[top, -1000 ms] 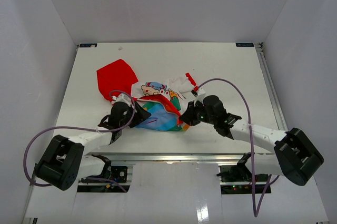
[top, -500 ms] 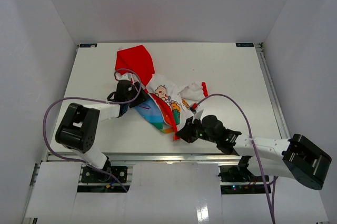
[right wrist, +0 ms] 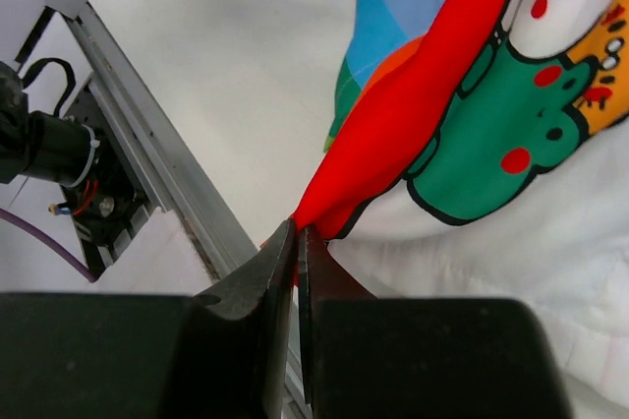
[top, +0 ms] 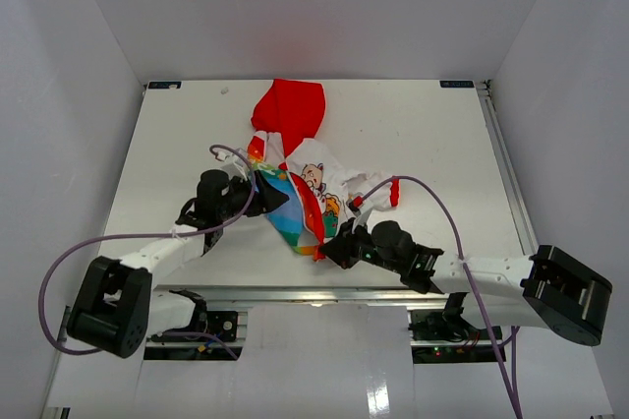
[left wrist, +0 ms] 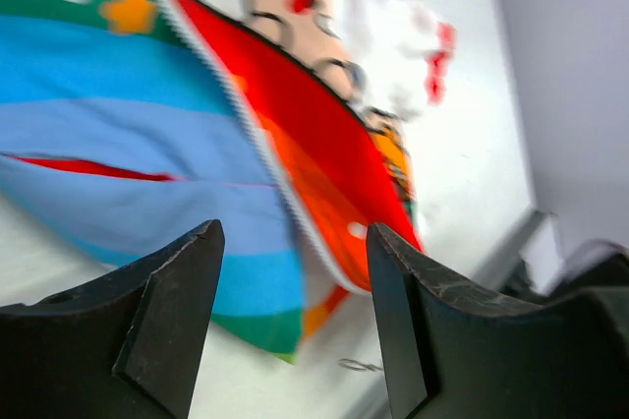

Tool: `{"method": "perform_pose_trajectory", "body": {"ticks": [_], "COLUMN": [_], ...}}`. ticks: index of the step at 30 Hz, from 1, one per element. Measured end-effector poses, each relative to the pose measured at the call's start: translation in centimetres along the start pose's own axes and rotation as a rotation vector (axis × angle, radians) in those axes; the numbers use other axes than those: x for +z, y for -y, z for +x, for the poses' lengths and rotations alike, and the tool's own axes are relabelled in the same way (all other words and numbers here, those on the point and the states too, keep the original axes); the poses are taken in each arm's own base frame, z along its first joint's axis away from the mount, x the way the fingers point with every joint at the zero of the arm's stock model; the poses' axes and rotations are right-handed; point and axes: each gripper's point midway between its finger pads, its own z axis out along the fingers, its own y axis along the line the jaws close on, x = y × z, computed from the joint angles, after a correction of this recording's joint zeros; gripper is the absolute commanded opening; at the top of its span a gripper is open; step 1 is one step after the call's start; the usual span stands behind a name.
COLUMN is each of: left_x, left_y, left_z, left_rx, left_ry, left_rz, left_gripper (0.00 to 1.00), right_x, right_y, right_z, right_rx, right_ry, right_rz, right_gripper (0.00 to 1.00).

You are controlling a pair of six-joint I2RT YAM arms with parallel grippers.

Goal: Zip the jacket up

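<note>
On the left, the left gripper (top: pixel 263 195) pointed at the jacket (top: pixel 305 183) from the side. Its jaws were wide apart and held nothing. The wrist view showed the rainbow panel (left wrist: pixel 118 114) lying just past its two fingers (left wrist: pixel 177 311). A white line of zipper teeth (left wrist: pixel 251 124) ran beside a red strip there. That side was not held, so the cloth could slide or bunch up if the other arm pulled. Then the two zipper sides would not line up.

In the middle, the jacket lay crumpled on the table (top: pixel 167 144). Its red hood (top: pixel 291 109) was toward the far side and its striped bottom was toward the near edge. It was folded over itself, so I could not tell where the zipper slider was. Folds like that could get caught in the teeth.

On the right, the right gripper (top: pixel 330 248) had its jaws pinched tight on a thin corner of the jacket's red edge (right wrist: pixel 413 104). It held only a tiny bit of cloth, so I think a hard tug could make it slip out. It was also close to the metal rail (right wrist: pixel 157 183) at the table's near edge, so the corner could get dragged off the table.
</note>
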Motion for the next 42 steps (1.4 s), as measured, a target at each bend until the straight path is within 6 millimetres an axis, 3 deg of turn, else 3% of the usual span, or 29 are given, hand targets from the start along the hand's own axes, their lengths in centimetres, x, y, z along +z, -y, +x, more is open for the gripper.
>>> {"method": "perform_pose_trajectory", "body": {"ticks": [6, 12, 17, 23, 29, 36, 42], "left_x": [-2.6, -2.5, -2.2, -2.1, -2.5, -3.6, -4.1], "left_y": [3.2, 4.6, 4.6, 6.9, 8.3, 9.6, 9.7], "left_z": [4.3, 7.2, 9.0, 9.7, 8.8, 8.0, 7.8], "left_rx": [-0.054, -0.105, -0.178, -0.188, -0.191, -0.185, -0.17], "left_ry": [-0.091, -0.204, -0.266, -0.308, -0.28, -0.249, -0.241], "left_rz": [0.213, 0.312, 0.351, 0.44, 0.498, 0.551, 0.546], "left_gripper": [0.72, 0.73, 0.73, 0.72, 0.64, 0.39, 0.38], "right_x": [0.2, -0.1, -0.2, 0.1, 0.1, 0.0, 0.3], "right_y": [-2.0, -3.9, -4.8, -4.9, -4.6, -2.8, 0.1], "right_z": [-1.6, -3.1, -3.2, -2.6, -2.5, -1.2, -0.3], "right_rx": [-0.04, -0.055, -0.045, -0.04, -0.039, -0.03, -0.022], "right_ry": [0.054, 0.105, 0.104, 0.081, 0.08, 0.057, 0.036], "right_rz": [-0.11, -0.205, -0.254, -0.27, -0.256, -0.183, -0.034], "right_gripper": [0.08, 0.09, 0.09, 0.1, 0.17, 0.33, 0.36]}}
